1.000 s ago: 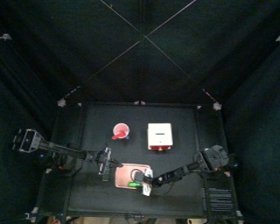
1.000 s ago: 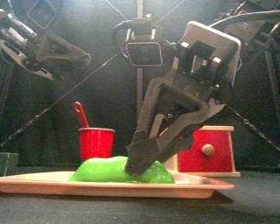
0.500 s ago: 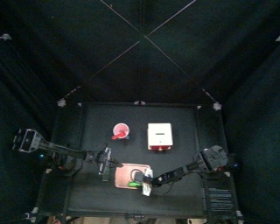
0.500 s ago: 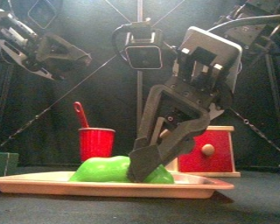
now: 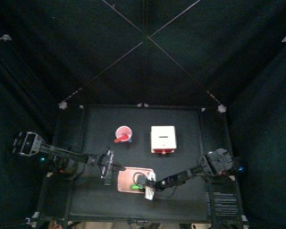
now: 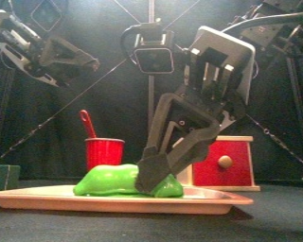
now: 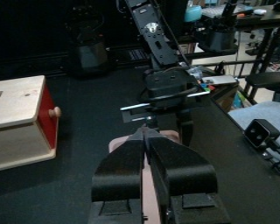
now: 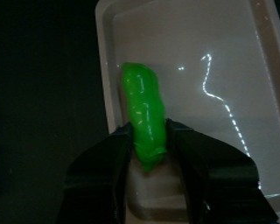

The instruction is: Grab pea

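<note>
Slightly lower now, right tool (image 8: 147, 156) clenches the glossy, elongated pea (image 8: 145, 112) in the smooth tray (image 8: 224, 52).

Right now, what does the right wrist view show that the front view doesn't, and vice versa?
Only the right wrist view: the right hand closed on one end of the green pea, and the bare pink floor of the tray. Only the front view: the red cup, the red and white box, and the left arm raised at the left. Both show pea, tray and right hand.
</note>
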Action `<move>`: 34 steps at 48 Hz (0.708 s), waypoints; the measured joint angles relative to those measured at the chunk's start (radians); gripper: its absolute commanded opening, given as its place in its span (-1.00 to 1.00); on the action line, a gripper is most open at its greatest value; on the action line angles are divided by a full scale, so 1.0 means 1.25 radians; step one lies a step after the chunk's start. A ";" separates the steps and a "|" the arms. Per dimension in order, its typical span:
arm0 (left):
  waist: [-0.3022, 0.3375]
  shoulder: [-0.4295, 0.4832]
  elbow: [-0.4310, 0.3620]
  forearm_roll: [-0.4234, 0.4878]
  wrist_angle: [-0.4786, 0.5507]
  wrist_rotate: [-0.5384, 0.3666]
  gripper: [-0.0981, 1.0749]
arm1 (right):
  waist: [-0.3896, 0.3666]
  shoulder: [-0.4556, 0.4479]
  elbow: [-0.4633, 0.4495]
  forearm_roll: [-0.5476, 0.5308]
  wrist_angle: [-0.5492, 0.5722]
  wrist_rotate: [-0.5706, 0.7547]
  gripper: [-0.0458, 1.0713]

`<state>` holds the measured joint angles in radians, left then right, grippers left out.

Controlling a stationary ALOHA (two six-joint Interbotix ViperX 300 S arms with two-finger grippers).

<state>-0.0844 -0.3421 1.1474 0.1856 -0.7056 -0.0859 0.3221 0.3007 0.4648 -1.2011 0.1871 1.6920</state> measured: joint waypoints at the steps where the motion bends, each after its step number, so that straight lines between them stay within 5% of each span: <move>1: 0.000 0.000 0.000 0.000 0.000 0.000 -0.10 | 0.000 -0.004 0.000 0.000 0.000 0.000 0.26; 34: 0.000 0.000 0.000 0.000 0.000 0.004 -0.10 | 0.001 -0.050 -0.001 0.016 0.002 0.000 0.25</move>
<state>-0.0844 -0.3421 1.1474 0.1856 -0.7056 -0.0813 0.3237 0.2378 0.4633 -1.1812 0.1902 1.6920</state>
